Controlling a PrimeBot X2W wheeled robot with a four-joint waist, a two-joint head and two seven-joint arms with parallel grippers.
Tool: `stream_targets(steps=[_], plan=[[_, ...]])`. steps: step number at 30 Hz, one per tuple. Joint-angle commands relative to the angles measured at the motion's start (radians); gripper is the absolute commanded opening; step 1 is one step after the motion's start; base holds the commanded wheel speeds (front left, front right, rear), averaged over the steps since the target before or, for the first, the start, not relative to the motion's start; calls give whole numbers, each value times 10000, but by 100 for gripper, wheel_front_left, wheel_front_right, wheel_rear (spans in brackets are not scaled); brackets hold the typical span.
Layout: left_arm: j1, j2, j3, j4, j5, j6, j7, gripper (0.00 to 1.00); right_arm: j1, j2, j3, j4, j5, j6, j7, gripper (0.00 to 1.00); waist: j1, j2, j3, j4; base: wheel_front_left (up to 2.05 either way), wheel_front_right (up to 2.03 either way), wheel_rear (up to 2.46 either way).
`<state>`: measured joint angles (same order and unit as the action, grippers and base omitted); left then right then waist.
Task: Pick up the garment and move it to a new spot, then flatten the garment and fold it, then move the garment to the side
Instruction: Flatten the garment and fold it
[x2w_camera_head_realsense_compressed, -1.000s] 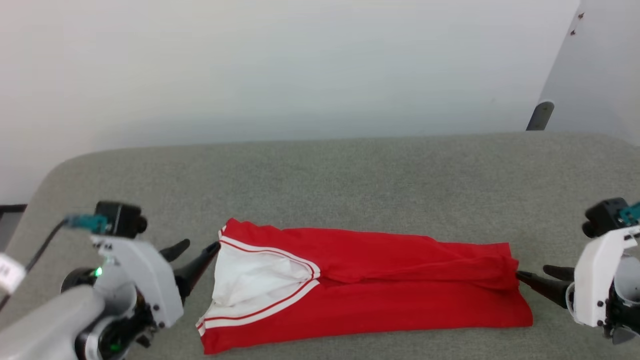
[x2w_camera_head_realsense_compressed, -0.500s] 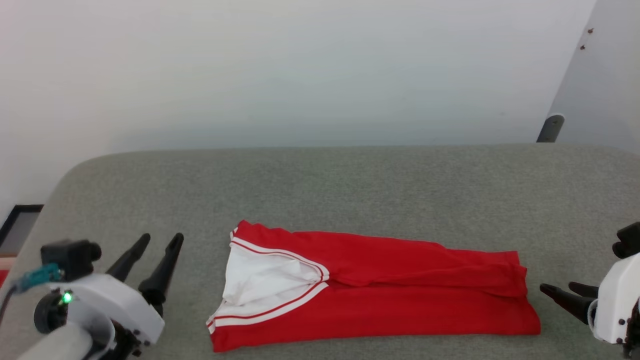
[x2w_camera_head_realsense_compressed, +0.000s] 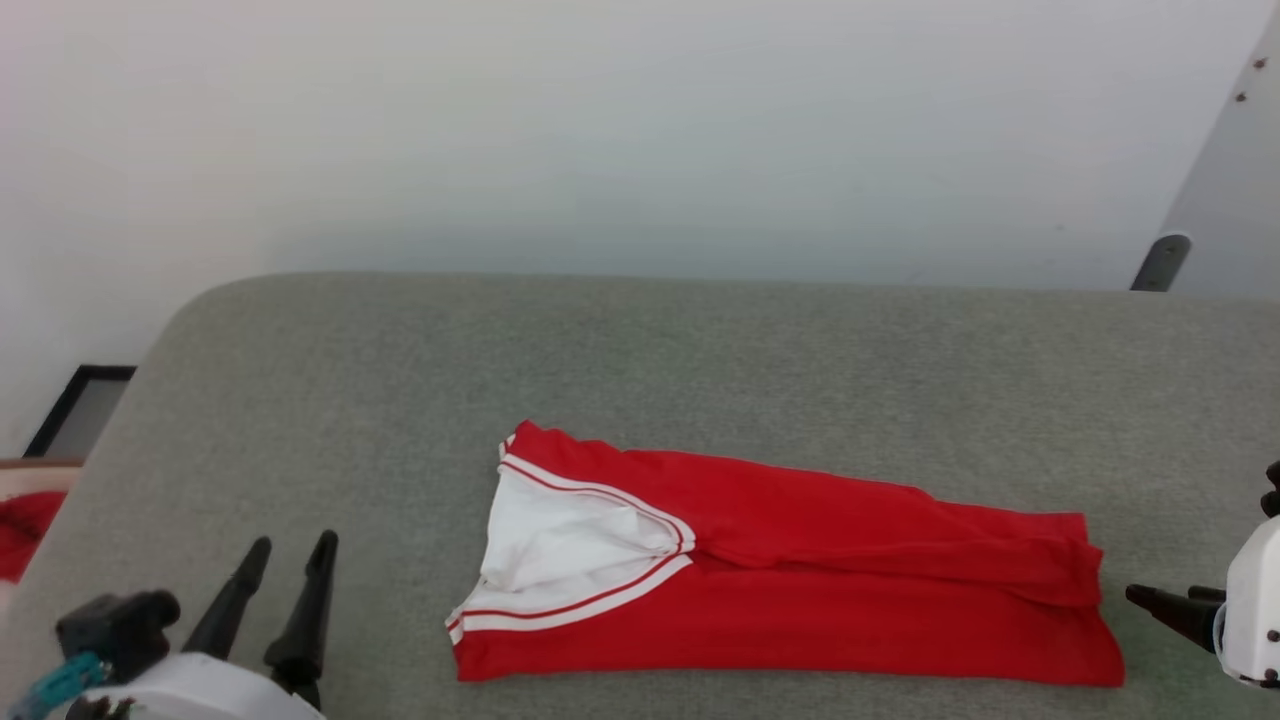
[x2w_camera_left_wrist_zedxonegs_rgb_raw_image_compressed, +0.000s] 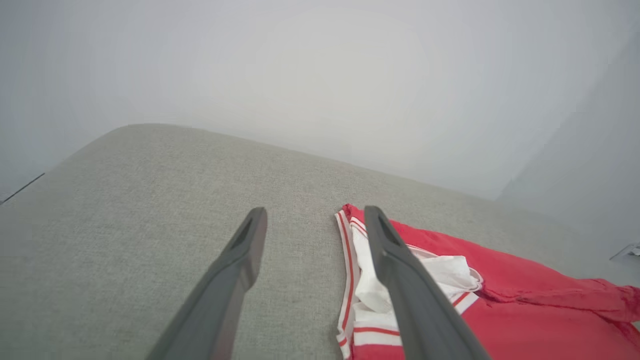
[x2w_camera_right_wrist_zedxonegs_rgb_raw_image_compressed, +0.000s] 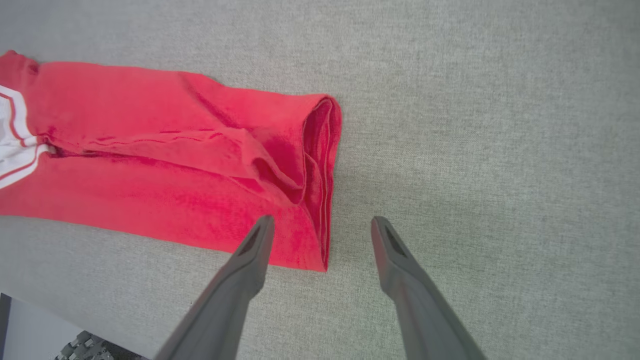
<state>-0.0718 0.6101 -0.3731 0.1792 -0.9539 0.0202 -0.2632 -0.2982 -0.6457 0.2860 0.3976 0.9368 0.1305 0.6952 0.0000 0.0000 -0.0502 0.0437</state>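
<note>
The garment (x2w_camera_head_realsense_compressed: 800, 610) lies folded into a long red strip on the grey fabric table (x2w_camera_head_realsense_compressed: 700, 350), its white sleeve with striped trim (x2w_camera_head_realsense_compressed: 560, 550) at the left end. My left gripper (x2w_camera_head_realsense_compressed: 292, 545) stands open at the lower left, well clear of that end, with nothing between its fingers. In the left wrist view the left gripper (x2w_camera_left_wrist_zedxonegs_rgb_raw_image_compressed: 316, 212) hovers over bare table, the garment (x2w_camera_left_wrist_zedxonegs_rgb_raw_image_compressed: 525, 310) to its right. At the right edge my right gripper (x2w_camera_head_realsense_compressed: 1160, 595) is open, just off the garment's right end. From its wrist camera the right gripper (x2w_camera_right_wrist_zedxonegs_rgb_raw_image_compressed: 322, 220) straddles the near corner of the garment (x2w_camera_right_wrist_zedxonegs_rgb_raw_image_compressed: 150, 150).
A plain red cloth lump (x2w_camera_head_realsense_compressed: 22, 515) lies beyond the table's left edge, near a dark frame (x2w_camera_head_realsense_compressed: 80, 405) on the floor. A white wall backs the table. A grey post (x2w_camera_head_realsense_compressed: 1160, 262) stands at the far right.
The camera has shifted. My left gripper drew back from the garment's left end and now points away from me. My right gripper backed off the right end. The garment lies unchanged.
</note>
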Motion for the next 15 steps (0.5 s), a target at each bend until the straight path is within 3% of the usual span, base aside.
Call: stream_targets(steps=[1, 15], plan=[[245, -218, 341, 42, 337, -165, -4, 100, -131, 156, -209, 145, -159, 3, 275, 100, 0, 0, 128, 183, 0, 0, 0], [533, -1719, 1989, 327, 1796, -1016, -5, 100, -734, 955, -1184, 1250, -1600, 3, 1415, 100, 0, 0, 882, 1089, 0, 0, 0]])
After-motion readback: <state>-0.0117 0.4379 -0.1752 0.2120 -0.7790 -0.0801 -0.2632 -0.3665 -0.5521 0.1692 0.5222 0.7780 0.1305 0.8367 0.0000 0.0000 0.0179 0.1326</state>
